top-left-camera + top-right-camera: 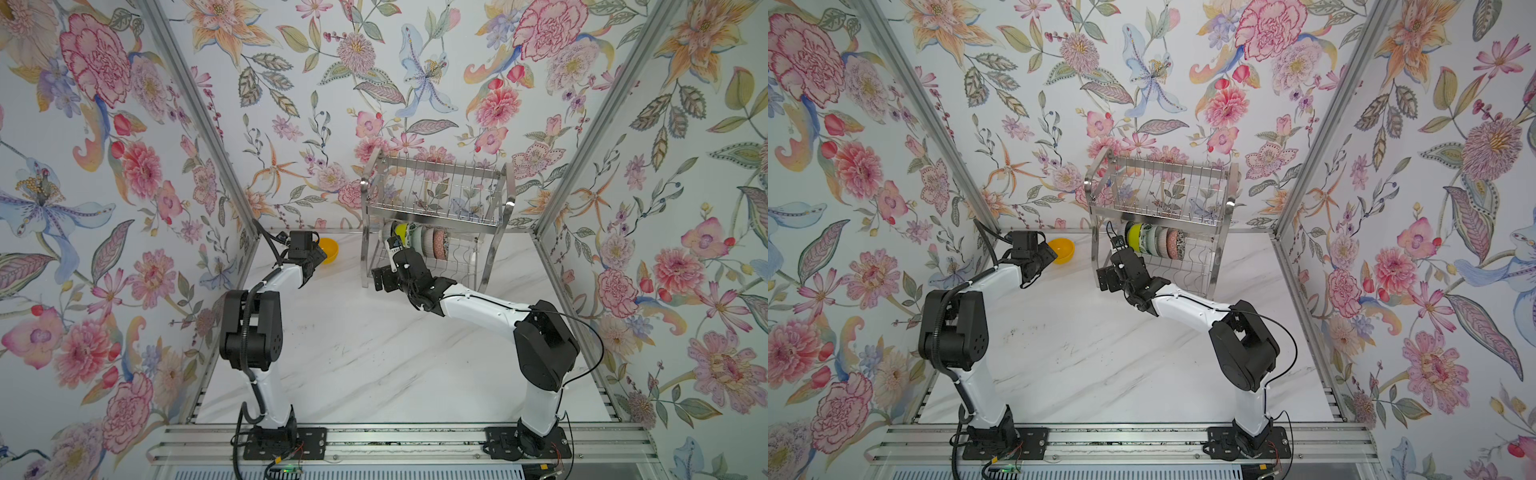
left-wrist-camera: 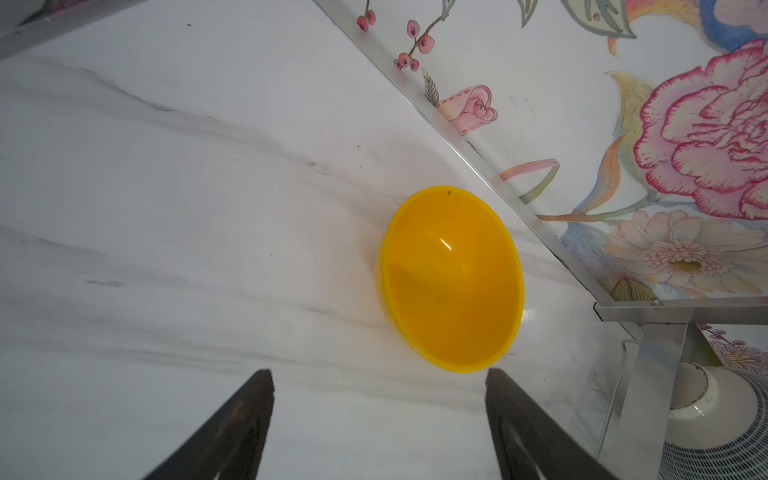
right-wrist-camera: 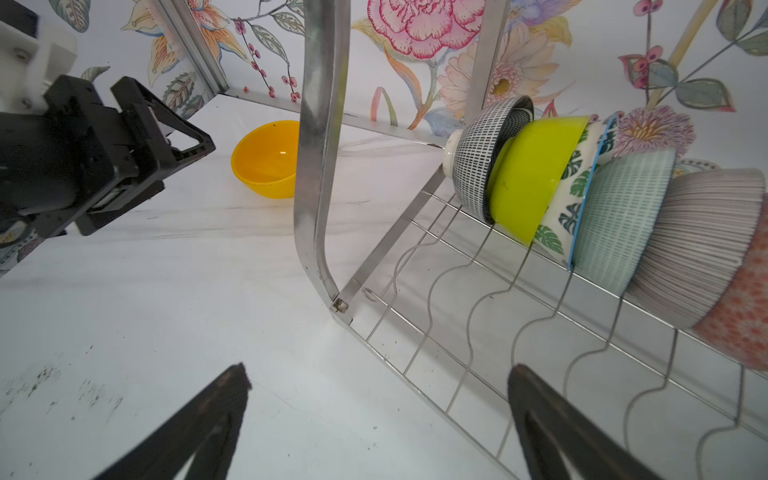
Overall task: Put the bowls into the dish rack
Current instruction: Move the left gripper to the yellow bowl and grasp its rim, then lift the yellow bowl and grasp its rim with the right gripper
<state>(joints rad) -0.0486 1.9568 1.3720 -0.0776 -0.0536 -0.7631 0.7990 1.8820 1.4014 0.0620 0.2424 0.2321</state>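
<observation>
An orange-yellow bowl [image 1: 328,250] [image 1: 1062,250] [image 2: 453,278] [image 3: 266,160] sits upright on the marble table near the back wall, left of the dish rack [image 1: 436,199] [image 1: 1163,195] [image 3: 320,166]. My left gripper [image 2: 379,374] [image 1: 318,259] is open just short of this bowl's rim, with nothing between its fingers. Several bowls stand on edge in the rack's lower tier, among them a black-white speckled one [image 3: 478,153], a lime-green one [image 3: 532,174], a leaf-print one [image 3: 577,187] and a ribbed one [image 3: 702,249]. My right gripper [image 3: 379,370] [image 1: 394,249] is open and empty at the rack's front left corner.
The back wall's metal strip [image 2: 478,166] runs close behind the orange-yellow bowl. The rack's flat left leg [image 3: 316,232] [image 2: 648,374] stands between the two grippers. Floral side walls with aluminium posts [image 1: 199,112] [image 1: 598,137] close in the table [image 1: 374,353].
</observation>
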